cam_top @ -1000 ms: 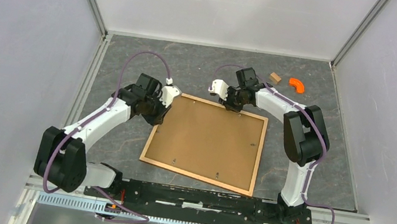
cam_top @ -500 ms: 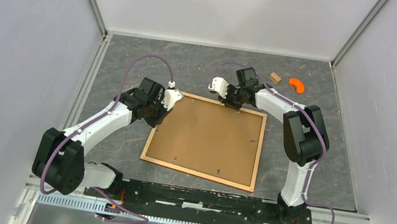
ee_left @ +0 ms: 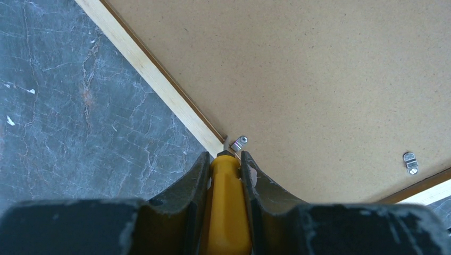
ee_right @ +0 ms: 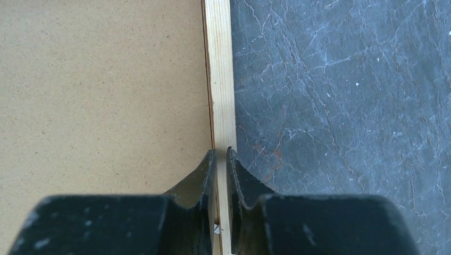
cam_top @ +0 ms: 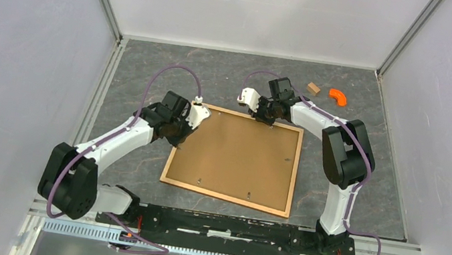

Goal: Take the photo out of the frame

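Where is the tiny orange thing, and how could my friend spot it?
Start at the big wooden picture frame lying face down in the middle of the dark grey table. Look past its far right corner toward the back, where two tiny things sit side by side. The right one is the curved orange piece; its neighbour, a small tan block, is straight-edged.

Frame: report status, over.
Left pincer clamped on yellow tool, tip at a retaining clip. Right pincer nearly closed over far rail of frame. Frame face down, backing board still in, photo not visible.
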